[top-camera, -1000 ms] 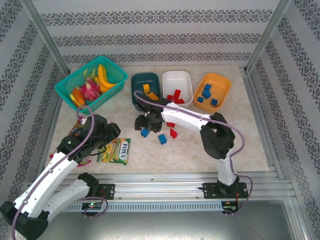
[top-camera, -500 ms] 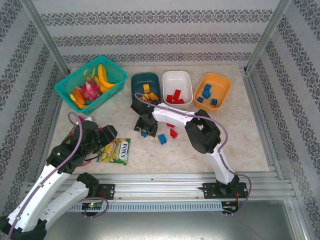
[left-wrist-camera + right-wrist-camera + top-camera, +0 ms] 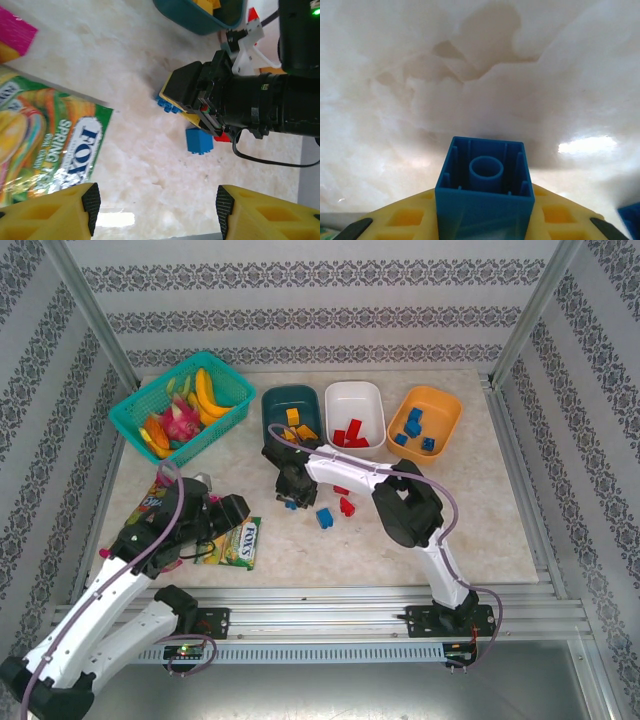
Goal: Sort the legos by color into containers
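Right gripper (image 3: 485, 216): jaws pinching small blue plastic brick (image 3: 485, 175) at one end; shallow hold may slip before far-right orange plastic tub (image 3: 445, 408). Left gripper (image 3: 156, 207): jaws spread, empty.

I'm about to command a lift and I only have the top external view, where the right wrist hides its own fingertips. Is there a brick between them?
Observer: Yes. In the right wrist view the right gripper is shut on a blue lego, pinched between its yellow fingers.
Operator: How is it turned?
Observer: Its hollow underside, with the round tube inside, faces the wrist camera.
Operator: Is the left gripper holding anything?
Observer: No. In the left wrist view the left gripper is open, with bare table between its fingers.
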Robot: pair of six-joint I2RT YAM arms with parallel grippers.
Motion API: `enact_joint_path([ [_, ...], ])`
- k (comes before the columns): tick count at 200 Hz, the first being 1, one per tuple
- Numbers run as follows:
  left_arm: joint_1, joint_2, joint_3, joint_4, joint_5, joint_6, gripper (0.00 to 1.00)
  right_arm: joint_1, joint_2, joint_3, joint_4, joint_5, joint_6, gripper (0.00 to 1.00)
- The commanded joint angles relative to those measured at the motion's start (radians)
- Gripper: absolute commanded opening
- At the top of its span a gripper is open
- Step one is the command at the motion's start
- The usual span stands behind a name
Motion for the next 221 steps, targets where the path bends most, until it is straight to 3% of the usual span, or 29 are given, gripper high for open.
enact_joint_path([
  [1,-0.004,0.087,0.007,0.173,0.116,0.036,0.66,-0.023,-0.135,0.012,-0.071,0.106,-0.115,0.26],
  [39,-0.022,0.353,0.134,0.38,0.212,0.044,0.66,-0.137,-0.296,-0.051,-0.115,0.149,-0.26,0.26],
  [93,-0.081,0.78,0.472,0.537,0.277,0.055,0.66,-0.472,-0.384,-0.087,-0.119,0.132,-0.454,0.27],
  [151,-0.119,1.166,0.859,0.524,0.348,0.085,0.66,-0.769,-0.176,0.077,-0.128,0.148,-0.526,0.27],
  [221,-0.153,1.405,1.142,0.445,0.376,0.104,0.65,-0.883,0.157,0.407,-0.239,0.223,-0.545,0.29],
])
